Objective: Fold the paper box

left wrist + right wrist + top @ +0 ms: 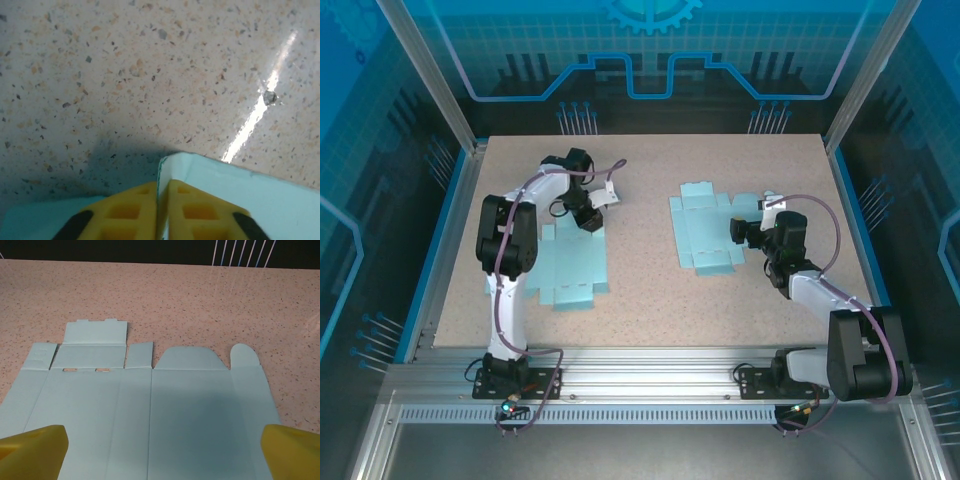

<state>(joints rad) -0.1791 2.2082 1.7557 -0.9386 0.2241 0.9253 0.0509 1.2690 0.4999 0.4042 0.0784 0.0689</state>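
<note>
Paper box stock lies on the worktop as 2 pale blue die-cut sheets, both unfolded. The left blank sits partly under the left arm, and the right blank lies well apart from it, just ahead of the right arm.

The left pincer has its yellow fingers pressed together on a thin far edge of the left blank. The paper stands up between them, probably so the panel can be swung over along its crease.

The right pincer is spread wide and holds nothing. It hovers low over the near part of the right blank, whose tabs and rounded flaps point away from it. From there it looks ready either to pin the sheet flat or to take an edge.

No panel is creased into a wall yet, so I judge the folding barely begun. A thin sheet may slide or buckle when lifted.
</note>
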